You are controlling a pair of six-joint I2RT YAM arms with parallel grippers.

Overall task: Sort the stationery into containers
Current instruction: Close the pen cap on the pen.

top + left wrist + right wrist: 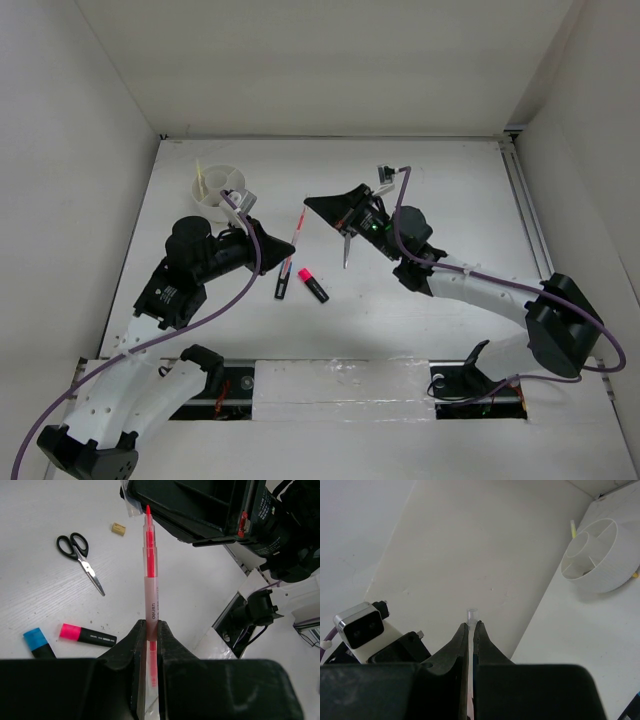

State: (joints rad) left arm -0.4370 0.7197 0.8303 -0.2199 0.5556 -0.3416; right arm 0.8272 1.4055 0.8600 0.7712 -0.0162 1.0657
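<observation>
The left gripper (150,625) is clenched on the pink pen (151,575), gripping it near the middle. The pen is lifted off the table, to the right of the bowl (207,205) and near it. Its long axis runs crosswise to the left fingers, towards the back, so its red tip points at the right gripper (471,626). That gripper is clenched on a small clear tube, probably the pen's cap (471,614), held just beside the tip.

The bowl lies behind the left gripper, to the left of the tip. The left arm is much the nearer one, so it will likely have to swing the pen round towards the bowl.

A yellow pen (200,174) already stands in the bowl. Two highlighters (283,283) (314,287) lie on the table to the bowl's right, nearer the arm bases. The scissors (82,560) and tan block (118,528) lie farther right.
</observation>
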